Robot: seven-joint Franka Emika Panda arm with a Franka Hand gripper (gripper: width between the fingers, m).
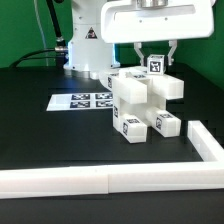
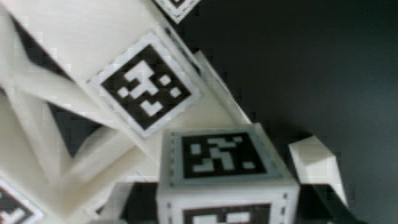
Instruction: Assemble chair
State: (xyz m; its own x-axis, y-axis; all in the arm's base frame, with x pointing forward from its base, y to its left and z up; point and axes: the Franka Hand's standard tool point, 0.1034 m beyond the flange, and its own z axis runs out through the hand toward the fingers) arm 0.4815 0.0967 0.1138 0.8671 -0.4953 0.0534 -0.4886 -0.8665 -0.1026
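On the black table (image 1: 30, 130) stands one white chair (image 1: 135, 100). One gripper (image 1: 156, 58) pinches its top block from above. One marker board (image 1: 85, 100) lies flat just beside it. One white rail (image 1: 100, 180) runs along the table's edge, with a green wall (image 1: 20, 20) behind.

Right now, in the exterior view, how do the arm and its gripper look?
The arm is glossy white with rounded shells and a dark triangular marking. The gripper has a wide, boxy white body and two slim light grey fingers. Black cables run behind the base.
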